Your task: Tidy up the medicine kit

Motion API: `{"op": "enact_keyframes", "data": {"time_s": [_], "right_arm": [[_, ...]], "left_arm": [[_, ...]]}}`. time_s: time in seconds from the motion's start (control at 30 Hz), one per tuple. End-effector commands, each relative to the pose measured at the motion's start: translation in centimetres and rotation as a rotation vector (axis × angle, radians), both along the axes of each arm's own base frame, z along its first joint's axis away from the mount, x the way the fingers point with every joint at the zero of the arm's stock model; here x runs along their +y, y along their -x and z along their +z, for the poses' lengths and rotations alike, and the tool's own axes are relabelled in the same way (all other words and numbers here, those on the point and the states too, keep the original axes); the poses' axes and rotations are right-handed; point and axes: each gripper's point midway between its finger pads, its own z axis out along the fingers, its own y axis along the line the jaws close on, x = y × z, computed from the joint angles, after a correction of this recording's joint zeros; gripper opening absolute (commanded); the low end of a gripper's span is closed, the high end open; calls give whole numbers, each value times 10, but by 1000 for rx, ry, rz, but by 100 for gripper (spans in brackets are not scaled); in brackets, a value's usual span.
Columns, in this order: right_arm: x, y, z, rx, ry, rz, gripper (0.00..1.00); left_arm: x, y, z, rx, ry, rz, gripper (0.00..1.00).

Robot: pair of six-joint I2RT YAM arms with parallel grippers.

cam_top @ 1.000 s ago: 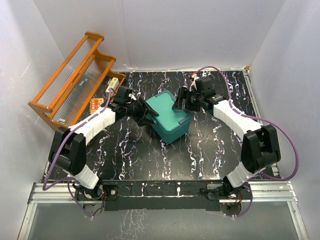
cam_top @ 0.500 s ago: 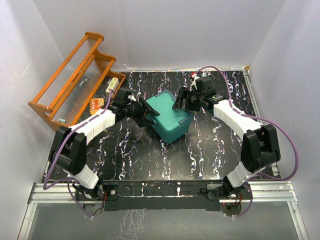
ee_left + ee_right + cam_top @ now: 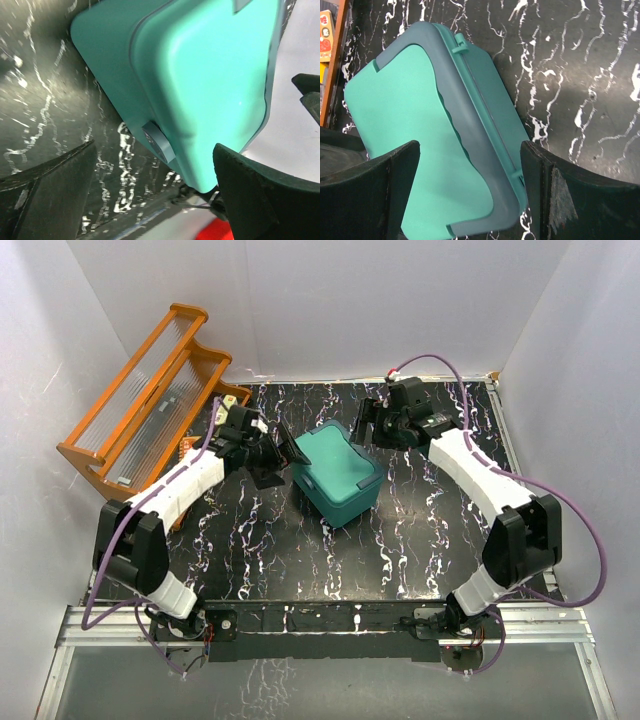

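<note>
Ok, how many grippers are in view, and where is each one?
2. The left gripper is open, just left of the closed medicine kit. The right gripper is open, off the kit's far right edge. Neither holds it.

Left arm [image 3: 185, 485] stretched in from the near left. Left claw [image 3: 279, 462] just beside the medicine kit's [image 3: 340, 475] left side, jaws spread wide, gripping nothing. Right arm [image 3: 470, 470] extended from the right. Right claw [image 3: 367, 426] at the kit's far-right corner, jaws apart, empty.
</note>
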Motion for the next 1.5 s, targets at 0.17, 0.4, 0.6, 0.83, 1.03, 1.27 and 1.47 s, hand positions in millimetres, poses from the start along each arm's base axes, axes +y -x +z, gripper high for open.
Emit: {"op": "enact_keyframes", "data": {"time_s": [0.17,0.4,0.6,0.83,1.03,1.27,1.47], "right_arm": [[-19,47,16,5,-60,-66,81],[-8,69,-10,104,-200,-105,77],[-8,71,-28,147,-237,-169,67],[-14,53,-40,119,-211,-197,49],[-34,15,-34,40,-114,-199,42],[-34,-9,-24,-21,-69,-137,45],[-43,-13,-1,-83,-33,-131,56]], "left_arm": [[25,-47,60,-402,-262,-254,99],[19,-91,50,-424,-230,-369,97],[2,-80,27,-294,-46,-473,84],[0,-57,14,-227,23,-478,67],[4,-26,6,-187,72,-425,49],[4,4,2,-213,136,-379,46],[25,2,9,-252,7,-287,63]]}}
